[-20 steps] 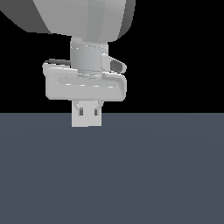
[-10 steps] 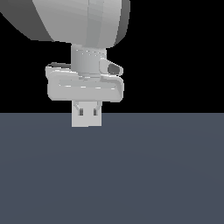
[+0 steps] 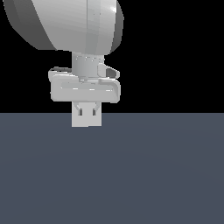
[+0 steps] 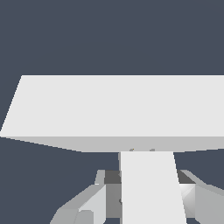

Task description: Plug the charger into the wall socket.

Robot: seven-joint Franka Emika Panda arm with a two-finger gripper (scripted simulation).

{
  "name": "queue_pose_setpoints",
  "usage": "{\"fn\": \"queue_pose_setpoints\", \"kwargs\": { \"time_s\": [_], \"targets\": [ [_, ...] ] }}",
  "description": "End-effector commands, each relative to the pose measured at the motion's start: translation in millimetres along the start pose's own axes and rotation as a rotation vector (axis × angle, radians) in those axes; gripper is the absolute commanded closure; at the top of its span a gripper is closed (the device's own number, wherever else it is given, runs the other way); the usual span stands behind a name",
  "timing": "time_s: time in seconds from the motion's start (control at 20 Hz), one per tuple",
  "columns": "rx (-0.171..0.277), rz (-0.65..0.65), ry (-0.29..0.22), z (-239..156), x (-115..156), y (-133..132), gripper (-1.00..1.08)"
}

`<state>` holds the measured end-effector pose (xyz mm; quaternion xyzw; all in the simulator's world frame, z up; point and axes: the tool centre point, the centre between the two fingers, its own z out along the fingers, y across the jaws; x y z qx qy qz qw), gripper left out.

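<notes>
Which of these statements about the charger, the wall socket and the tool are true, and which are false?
1. The tool grips the charger between its fingers. True.
2. The wall socket looks narrower than the charger. False: in the wrist view it is much wider.
3. The floor is red. False: it is dark grey-blue.
4. In the wrist view, the charger's far end meets the wall socket. True.

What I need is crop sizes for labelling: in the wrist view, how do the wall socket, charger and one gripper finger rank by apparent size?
1. wall socket
2. charger, cropped by the frame edge
3. gripper finger
The charger sits nearer the camera, so real sizes may differ more.
</notes>
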<state>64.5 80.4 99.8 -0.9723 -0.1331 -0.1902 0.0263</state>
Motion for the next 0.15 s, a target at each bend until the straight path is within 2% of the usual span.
{"fn": "queue_pose_setpoints", "kwargs": {
  "time_s": [0.0,0.1],
  "targets": [
    [0.000,0.000,0.000,0.9,2.5,0.4,1.08],
    [0.000,0.000,0.000,0.9,2.6,0.5,1.08]
  ]
}}
